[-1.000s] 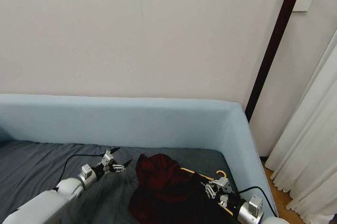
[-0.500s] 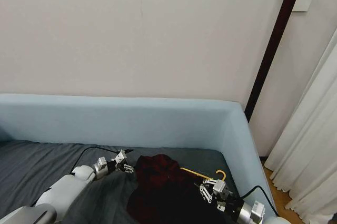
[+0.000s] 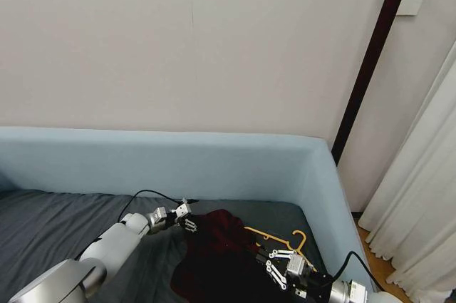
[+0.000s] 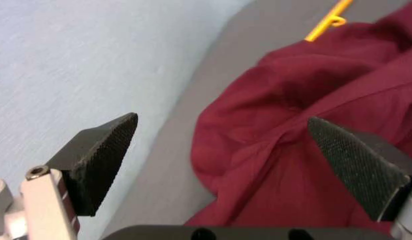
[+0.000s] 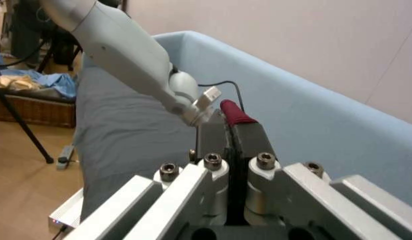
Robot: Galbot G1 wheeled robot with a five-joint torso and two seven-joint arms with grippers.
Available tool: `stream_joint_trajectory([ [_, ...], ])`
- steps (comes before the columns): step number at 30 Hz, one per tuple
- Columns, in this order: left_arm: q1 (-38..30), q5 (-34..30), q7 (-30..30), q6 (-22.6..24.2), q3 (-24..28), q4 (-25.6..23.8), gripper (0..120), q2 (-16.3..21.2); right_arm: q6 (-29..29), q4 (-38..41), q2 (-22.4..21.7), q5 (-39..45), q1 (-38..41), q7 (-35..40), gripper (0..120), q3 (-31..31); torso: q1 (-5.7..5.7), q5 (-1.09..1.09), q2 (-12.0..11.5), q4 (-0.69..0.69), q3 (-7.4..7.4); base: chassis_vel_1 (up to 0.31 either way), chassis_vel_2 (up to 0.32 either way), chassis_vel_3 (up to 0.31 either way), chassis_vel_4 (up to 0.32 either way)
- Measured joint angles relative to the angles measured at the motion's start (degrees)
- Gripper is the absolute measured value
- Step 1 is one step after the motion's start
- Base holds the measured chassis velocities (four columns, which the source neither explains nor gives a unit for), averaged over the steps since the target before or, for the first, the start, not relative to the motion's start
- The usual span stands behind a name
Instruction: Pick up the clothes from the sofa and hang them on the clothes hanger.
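Garment [image 3: 221,246] location, please: where does that dark red heap lie?

Crumpled on the grey seat of the sofa [image 3: 178,164], toward its right end, with a yellow hanger [image 3: 274,235] just beside it, partly under the cloth.

How will it handle?

My guess is soft, light and limp. It should sag and trail from any single pinch, so a raised fold or the rounded upper hem is the best hold, not the flat middle.

And the end effectors?

The left end effector [image 3: 189,223] hovers at the garment's upper edge, spread wide and empty; the left wrist view has the red hem between its fingertips [image 4: 102,150].

The right one?

The right end effector [image 3: 274,269] is raised well above the garment's near right side, closed. A fold of the red cloth is pinched in it.
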Motion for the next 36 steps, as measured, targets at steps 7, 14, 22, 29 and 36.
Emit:
stream_joint_trajectory([
  [7,-0.99,9.01,3.38,-3.38,3.15,-0.37,100,-0.37,0.32,1.4,-0.74,-0.19,-0.54,-0.79,0,1.7,0.0,0.0,0.0,0.02,0.0,0.0,0.0,0.0,0.0],
  [14,-1.2,12.2,0.49,-4.26,3.22,0.54,100,-2.34,0.97,2.72,-1.53,-1.25,-0.75,-1.09,0,1.97,0.0,0.0,0.0,0.0,0.0,0.0,0.0,0.0,0.0],
  [22,-0.12,10.34,0.26,-6.59,3.23,0.65,80,-3.4,0.93,3.77,-2.08,-0.98,-0.42,-0.43,0,2.17,0.0,-0.01,0.0,0.01,0.0,0.0,0.0,0.0,0.0],
  [29,0.88,9.93,0.96,-7.21,2.9,-0.6,54,-1.73,0.93,3.12,-1.39,-1.21,-0.12,-0.24,0,2.05,0.0,-0.01,0.0,0.02,0.0,0.0,0.0,0.0,0.0],
  [36,1.34,9.74,0.83,-7.08,2.63,-0.53,32,-1.83,1.02,2.86,-1.37,-1.88,-0.1,-0.05,0,1.47,0.0,-0.01,0.0,0.0,0.0,0.0,0.0,0.0,0.0],
])
